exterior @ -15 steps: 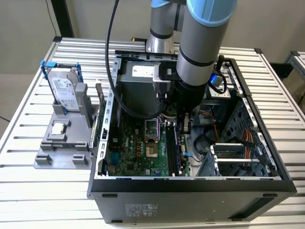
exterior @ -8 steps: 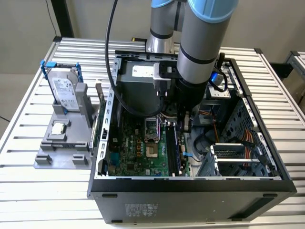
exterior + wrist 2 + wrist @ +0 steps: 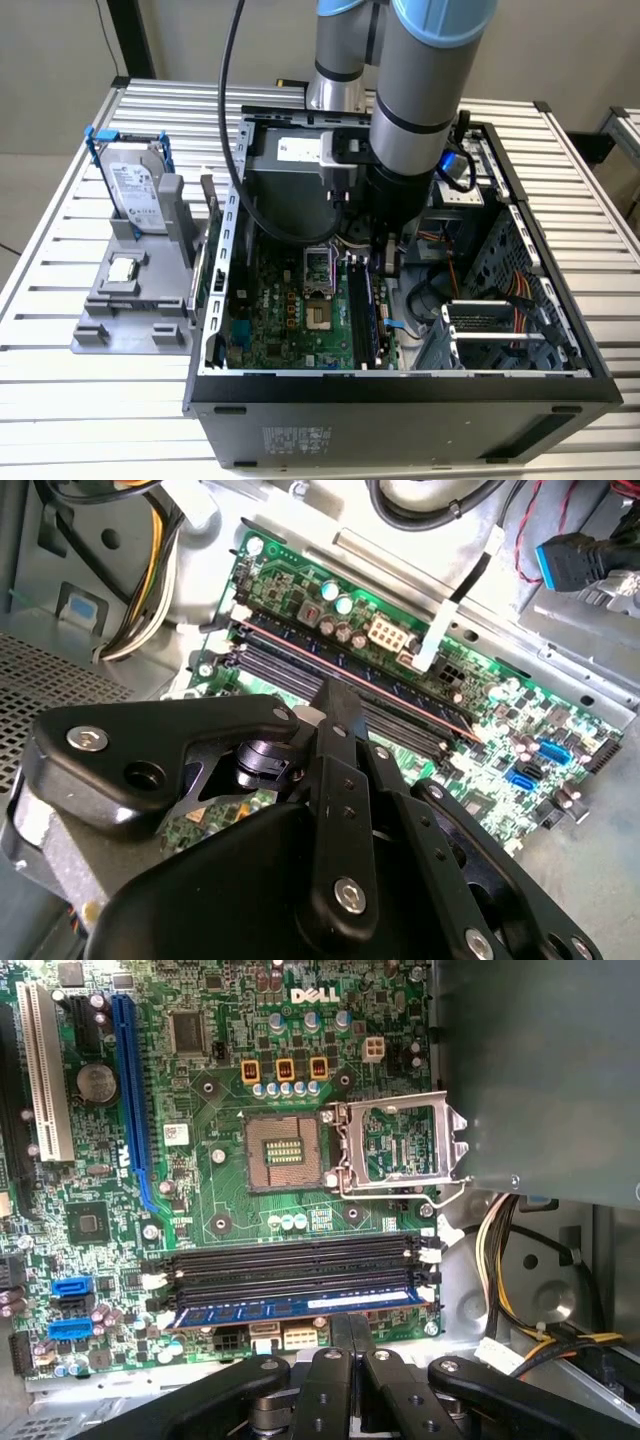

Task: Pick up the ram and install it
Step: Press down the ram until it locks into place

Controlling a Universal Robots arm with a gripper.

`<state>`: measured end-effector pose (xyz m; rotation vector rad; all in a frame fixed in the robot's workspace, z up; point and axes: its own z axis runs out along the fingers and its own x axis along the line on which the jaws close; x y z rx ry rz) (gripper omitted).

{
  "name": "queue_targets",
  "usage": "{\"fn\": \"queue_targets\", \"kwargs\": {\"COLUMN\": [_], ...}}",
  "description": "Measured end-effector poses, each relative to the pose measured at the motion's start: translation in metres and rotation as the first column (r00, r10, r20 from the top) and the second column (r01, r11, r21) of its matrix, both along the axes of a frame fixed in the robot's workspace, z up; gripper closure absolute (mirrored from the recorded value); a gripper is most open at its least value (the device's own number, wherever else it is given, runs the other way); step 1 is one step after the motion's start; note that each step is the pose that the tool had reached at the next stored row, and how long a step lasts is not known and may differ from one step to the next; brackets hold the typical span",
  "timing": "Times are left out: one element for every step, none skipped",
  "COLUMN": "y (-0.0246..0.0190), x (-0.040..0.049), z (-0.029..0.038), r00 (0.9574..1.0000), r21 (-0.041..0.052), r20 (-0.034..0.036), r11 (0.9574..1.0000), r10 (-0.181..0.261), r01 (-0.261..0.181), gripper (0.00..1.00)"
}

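Observation:
The ram (image 3: 300, 1309), a long blue-black stick, lies along the memory slot at the motherboard's (image 3: 200, 1160) edge, beside three empty black slots (image 3: 290, 1265). In the second wrist view the ram (image 3: 400, 700) shows as a thin dark strip with a reddish edge. My gripper (image 3: 351, 1325) is shut, its two fingertips side by side and just above the middle of the ram's top edge. They are not clamped around it. In the exterior view the gripper (image 3: 386, 265) reaches down inside the open computer case (image 3: 400, 385), over the slots.
A silver hard drive (image 3: 135, 190) with a blue bracket stands in a grey holder (image 3: 130, 320) at the exterior view's left, a square processor chip (image 3: 122, 268) below it. The CPU socket (image 3: 285, 1150) is open. Cables (image 3: 510, 1260) and metal case walls crowd the slots.

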<state>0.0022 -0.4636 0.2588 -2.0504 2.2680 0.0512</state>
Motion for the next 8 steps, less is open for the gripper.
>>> {"fn": "queue_targets", "kwargs": {"y": [0.0, 0.0, 0.0, 0.0, 0.0, 0.0, 0.0, 0.0], "x": [-0.0005, -0.0009, -0.0014, -0.0018, -0.0022, -0.0027, -0.0032, -0.0036], "z": [0.0, 0.0, 0.0, 0.0, 0.0, 0.0, 0.0, 0.0], "r00": [1.0, 1.0, 1.0, 1.0, 1.0, 1.0, 1.0, 1.0], "r21": [-0.0001, 0.0, 0.0, -0.0001, -0.0001, -0.0001, -0.0001, -0.0001], "r20": [0.0, 0.0, 0.0, 0.0, 0.0, 0.0, 0.0, 0.0], "r11": [1.0, 1.0, 1.0, 1.0, 1.0, 1.0, 1.0, 1.0], "r10": [0.0, 0.0, 0.0, 0.0, 0.0, 0.0, 0.0, 0.0], "r01": [0.0, 0.0, 0.0, 0.0, 0.0, 0.0, 0.0, 0.0], "gripper": [1.0, 1.0, 1.0, 1.0, 1.0, 1.0, 1.0, 1.0]}}
